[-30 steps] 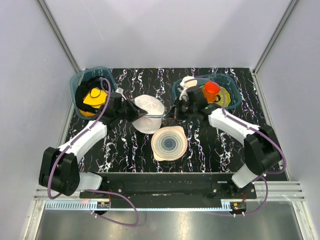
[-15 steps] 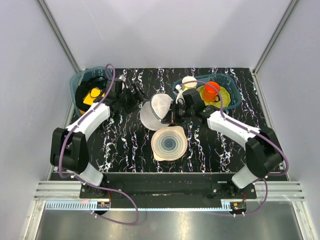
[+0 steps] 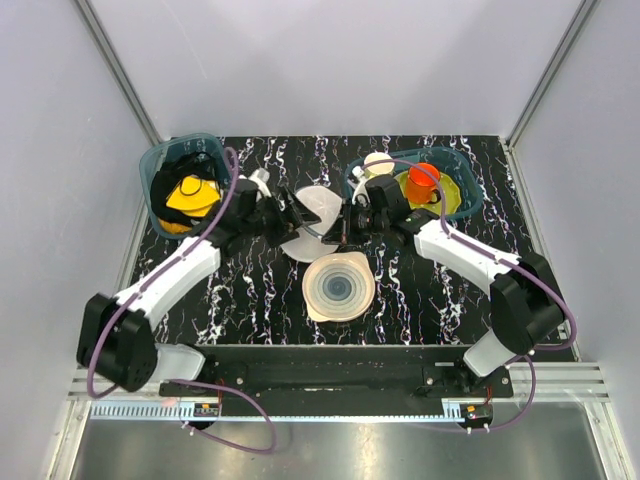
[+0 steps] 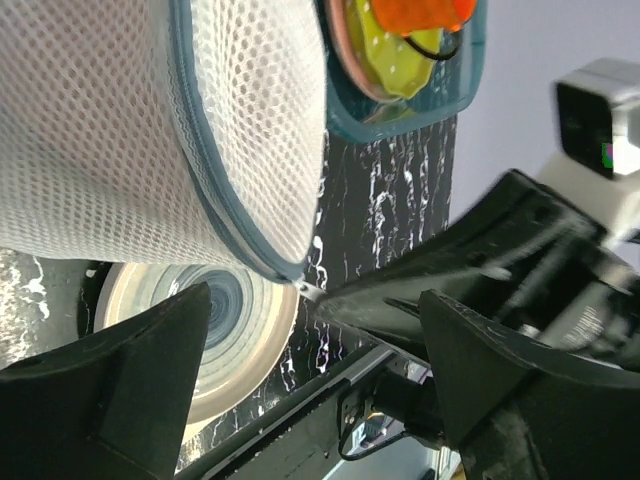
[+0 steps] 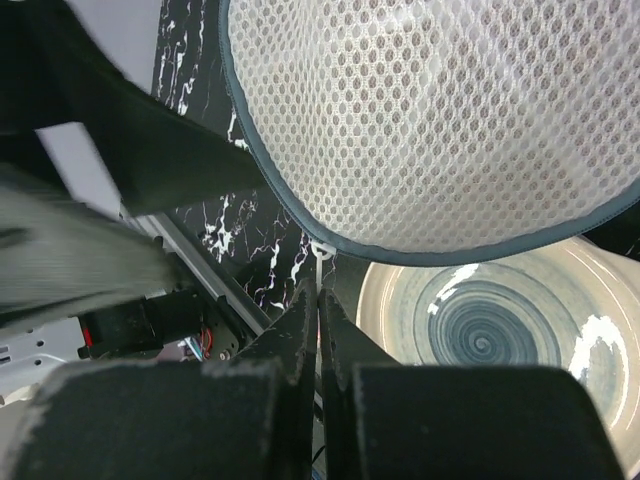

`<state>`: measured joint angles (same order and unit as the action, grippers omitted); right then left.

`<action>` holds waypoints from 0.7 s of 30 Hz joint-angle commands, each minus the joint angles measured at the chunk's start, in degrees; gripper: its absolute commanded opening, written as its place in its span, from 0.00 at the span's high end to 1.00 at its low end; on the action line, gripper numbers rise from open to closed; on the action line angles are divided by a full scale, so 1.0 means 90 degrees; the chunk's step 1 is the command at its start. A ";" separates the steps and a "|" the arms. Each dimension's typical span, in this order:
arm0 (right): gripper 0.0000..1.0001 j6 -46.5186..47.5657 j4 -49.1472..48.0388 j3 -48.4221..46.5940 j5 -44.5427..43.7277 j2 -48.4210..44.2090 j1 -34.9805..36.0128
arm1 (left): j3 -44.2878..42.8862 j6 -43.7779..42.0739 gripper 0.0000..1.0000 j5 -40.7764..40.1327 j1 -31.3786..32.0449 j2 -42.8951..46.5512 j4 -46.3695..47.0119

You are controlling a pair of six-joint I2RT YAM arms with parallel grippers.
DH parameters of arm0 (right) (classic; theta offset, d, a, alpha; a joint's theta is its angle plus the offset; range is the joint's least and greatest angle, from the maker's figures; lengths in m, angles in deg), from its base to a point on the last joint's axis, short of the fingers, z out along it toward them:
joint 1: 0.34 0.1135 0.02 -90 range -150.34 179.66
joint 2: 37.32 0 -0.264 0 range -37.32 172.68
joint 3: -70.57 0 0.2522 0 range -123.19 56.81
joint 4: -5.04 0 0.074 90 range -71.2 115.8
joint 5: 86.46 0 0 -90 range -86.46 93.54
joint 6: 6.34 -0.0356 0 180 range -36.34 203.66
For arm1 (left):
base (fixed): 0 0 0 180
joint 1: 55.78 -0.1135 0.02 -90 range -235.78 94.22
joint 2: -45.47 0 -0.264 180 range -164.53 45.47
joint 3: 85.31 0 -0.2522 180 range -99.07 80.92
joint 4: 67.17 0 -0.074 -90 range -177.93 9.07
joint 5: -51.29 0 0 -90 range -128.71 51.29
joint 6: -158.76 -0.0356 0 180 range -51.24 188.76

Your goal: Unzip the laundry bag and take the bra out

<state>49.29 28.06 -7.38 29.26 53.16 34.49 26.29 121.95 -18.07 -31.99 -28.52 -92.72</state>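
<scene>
Right tool (image 5: pixel 318 292) pinching zip pull (image 5: pixel 320 248), laundry bag (image 5: pixel 430 120) just beyond it

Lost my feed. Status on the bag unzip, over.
Left gripper open beside white mesh laundry bag. Right gripper shut on zip pull, bag tilted up. Bra not visible. Pale round plate with blue-grey rings close by, not blocking.

no text, label, brand or number can be read anywhere, tick-marked strip (image 3: pixel 130 410) along the near rail too small to make out, any figures on it illegible
</scene>
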 commanded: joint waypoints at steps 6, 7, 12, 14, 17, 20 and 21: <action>1.00 -0.0097 -0.0121 -0.0281 0.0092 -0.0121 -0.0012 | -0.0336 0.0282 0.49 0.0021 0.0120 -0.1016 0.0754; 1.00 -0.0049 -0.0111 -0.0242 0.0053 -0.0141 -0.0003 | -0.0481 0.0233 0.57 0.0021 0.0120 -0.1026 0.0686; 1.00 0.0137 0.0036 0.0050 -0.0250 -0.0229 -0.0528 | -0.0678 -0.0050 0.91 -0.0077 -0.0172 -0.0841 -0.0094; 1.00 0.0195 -0.0032 0.0295 -0.0114 -0.0307 -0.1133 | -0.0629 -0.0187 0.91 0.0001 -0.0406 -0.0636 -0.0203; 1.00 0.0352 -0.0003 0.0325 0.0042 -0.0385 -0.1340 | -0.0609 -0.0353 1.00 0.0049 -0.0592 -0.0470 -0.0262; 1.00 0.0147 -0.0169 0.0296 0.0355 -0.0346 -0.1147 | -0.0755 -0.0509 1.00 0.0186 -0.0680 -0.0673 -0.0262; 1.00 0.0118 -0.0169 0.0276 0.0327 -0.0356 -0.1078 | -0.0901 -0.0538 1.00 0.0245 -0.0748 -0.0762 -0.0301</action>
<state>49.95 27.44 -4.62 31.11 52.57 22.55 22.69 120.47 -16.48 -36.62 -35.47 -95.11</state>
